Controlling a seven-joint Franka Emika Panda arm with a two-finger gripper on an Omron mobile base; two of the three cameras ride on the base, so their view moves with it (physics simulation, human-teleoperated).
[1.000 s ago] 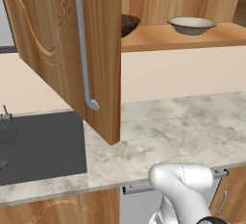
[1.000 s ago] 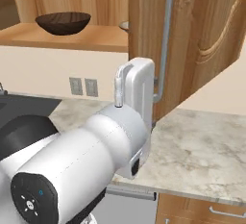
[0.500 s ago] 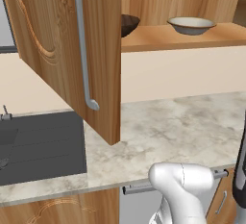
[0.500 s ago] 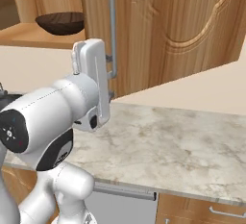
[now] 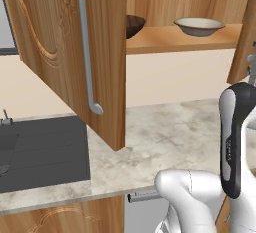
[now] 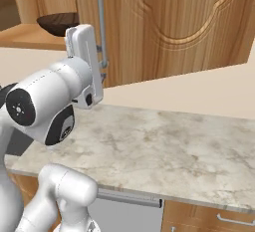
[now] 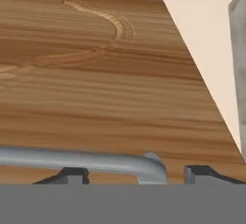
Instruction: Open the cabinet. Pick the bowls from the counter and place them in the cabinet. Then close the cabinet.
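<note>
Fingers (image 7: 74, 174) apart, either side of cabinet door's handle (image 7: 96, 161).

No readable text, labels, brands or numbers anywhere except the small brand print on the robot hand's black panel (wood, stone, metal surfaces all unmarked).

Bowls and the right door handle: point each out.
dark wood bowl (image 6: 57, 23), right base view, on its side wall.
tan bowl (image 5: 199, 26), left base view, on its outer wall below the rim.
right door handle (image 7: 72, 159), hand view, on the straight run of the bar.
</note>
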